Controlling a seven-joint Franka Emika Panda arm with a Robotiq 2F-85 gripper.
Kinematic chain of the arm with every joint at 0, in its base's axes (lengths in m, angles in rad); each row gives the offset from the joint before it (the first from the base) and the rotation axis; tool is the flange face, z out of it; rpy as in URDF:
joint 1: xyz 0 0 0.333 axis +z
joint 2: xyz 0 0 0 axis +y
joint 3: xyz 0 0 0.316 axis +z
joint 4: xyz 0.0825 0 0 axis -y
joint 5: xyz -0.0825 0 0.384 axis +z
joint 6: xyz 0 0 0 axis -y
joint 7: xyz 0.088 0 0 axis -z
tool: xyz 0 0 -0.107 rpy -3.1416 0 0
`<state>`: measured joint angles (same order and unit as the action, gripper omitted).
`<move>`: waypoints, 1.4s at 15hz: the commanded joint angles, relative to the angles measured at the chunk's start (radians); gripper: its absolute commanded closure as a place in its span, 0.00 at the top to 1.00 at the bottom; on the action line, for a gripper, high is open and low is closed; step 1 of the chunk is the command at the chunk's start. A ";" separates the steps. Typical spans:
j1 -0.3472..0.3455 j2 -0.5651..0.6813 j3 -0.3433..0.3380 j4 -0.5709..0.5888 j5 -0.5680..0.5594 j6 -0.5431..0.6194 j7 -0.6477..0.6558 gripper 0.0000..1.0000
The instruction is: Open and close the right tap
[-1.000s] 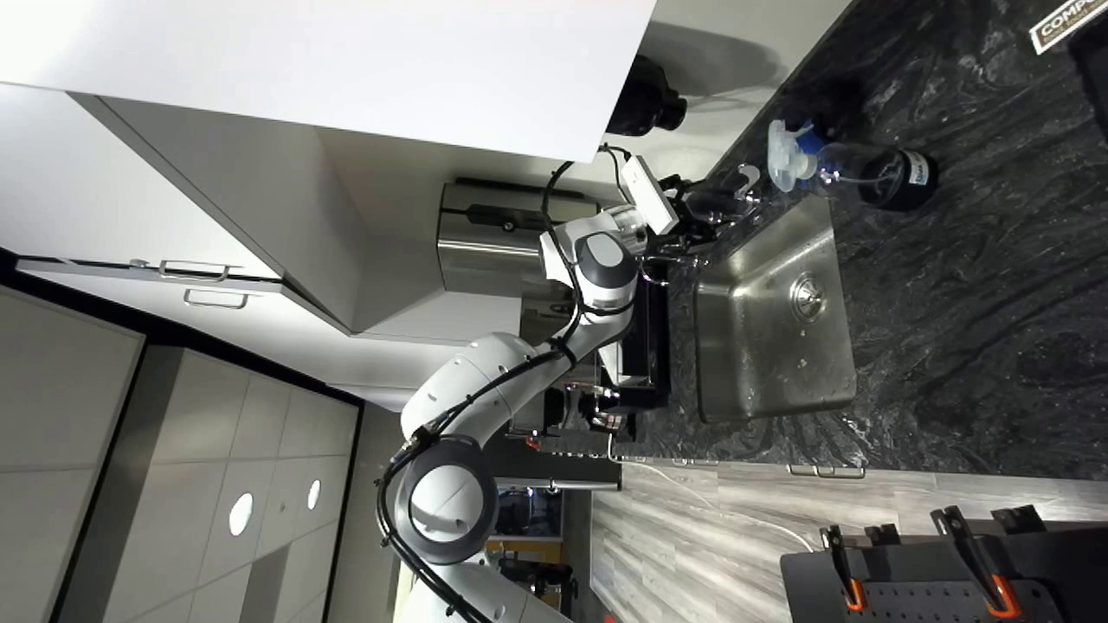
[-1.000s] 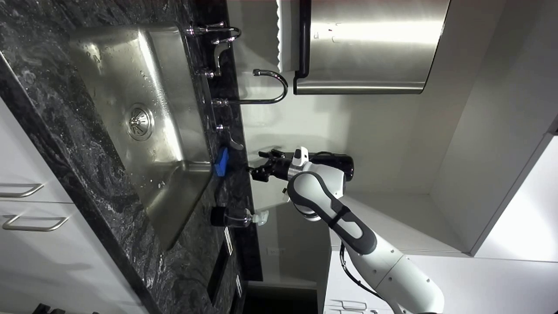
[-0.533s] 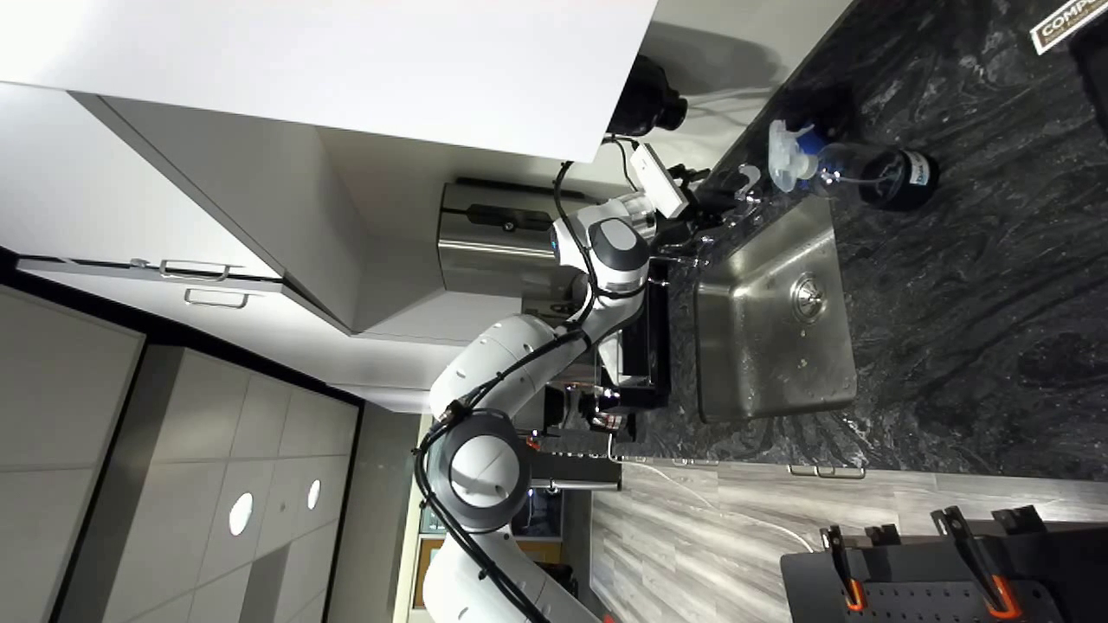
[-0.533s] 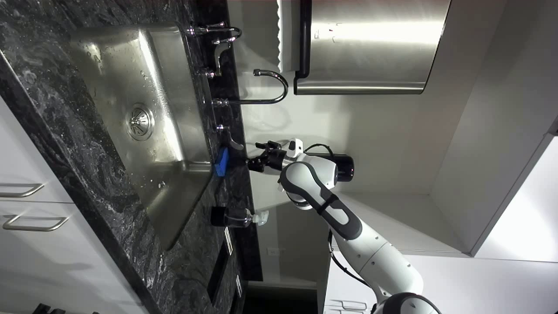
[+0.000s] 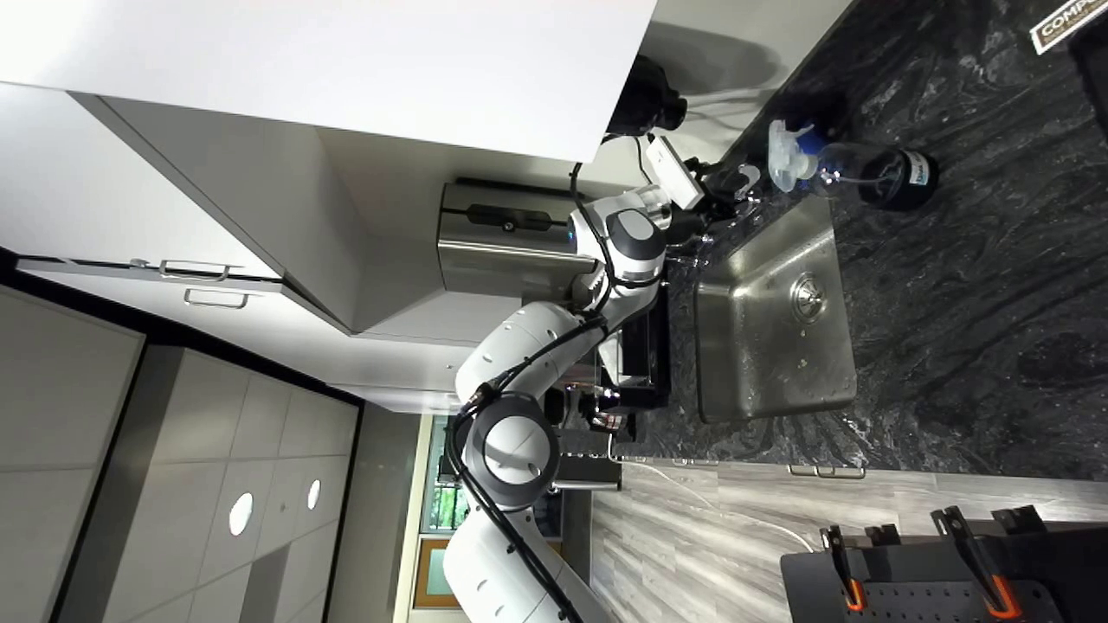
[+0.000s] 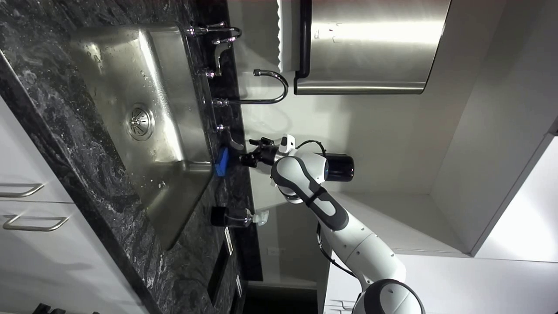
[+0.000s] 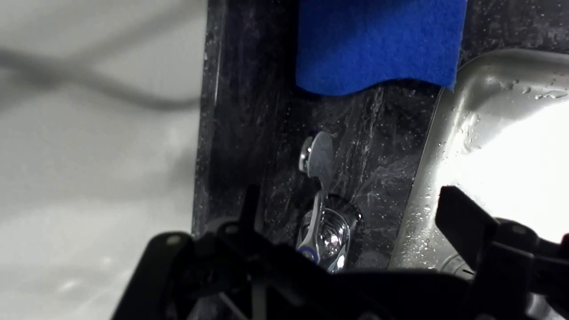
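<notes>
Dark marbled counter (image 5: 978, 346) around a steel sink (image 5: 779, 363); right tap (image 7: 321, 160) on the counter behind the sink, blue cloth or sponge (image 7: 378, 44) by the sink's back corner, spray bottle (image 6: 237, 217) beside the sink; gripper (image 7: 351, 198) near the tap, behind the sink, fingers (image 7: 464, 226) spread apart

A jointed white-and-grey robot arm (image 5: 524, 346) ends in a black gripper (image 5: 720, 195) just beside a pale, curved tap lever (image 5: 750, 176) — whether they touch cannot be told. A rectangular stainless-steel sink (image 5: 762, 355) with a round metal drain (image 5: 808, 297) is set into a black, pale-veined countertop (image 5: 969, 329), on which a clear, white-topped spray bottle (image 5: 848, 169) stands upright — partly hiding a blue object (image 5: 811, 141).
</notes>
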<state>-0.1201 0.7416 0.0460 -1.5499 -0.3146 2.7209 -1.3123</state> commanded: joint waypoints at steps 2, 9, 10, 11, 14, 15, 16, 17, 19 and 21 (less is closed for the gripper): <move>-0.012 0.052 0.018 0.085 0.022 -0.055 -0.037 1.00; -0.018 0.075 0.019 0.123 0.034 -0.114 -0.036 1.00; -0.019 0.077 0.021 0.126 0.038 -0.123 -0.038 1.00; -0.021 0.078 0.023 0.131 0.044 -0.130 -0.040 1.00; -0.024 0.087 0.028 0.145 0.056 -0.151 -0.048 1.00; -0.024 0.090 0.026 0.149 0.055 -0.155 -0.048 1.00; -0.024 0.096 0.026 0.156 0.054 -0.161 -0.052 1.00; -0.025 0.102 0.027 0.162 0.055 -0.166 -0.052 1.00; -0.030 0.117 0.029 0.178 0.057 -0.175 -0.056 1.00; -0.035 0.135 0.031 0.197 0.061 -0.189 -0.058 1.00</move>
<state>-0.1369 0.8396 0.0568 -1.4181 -0.2861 2.5817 -1.3158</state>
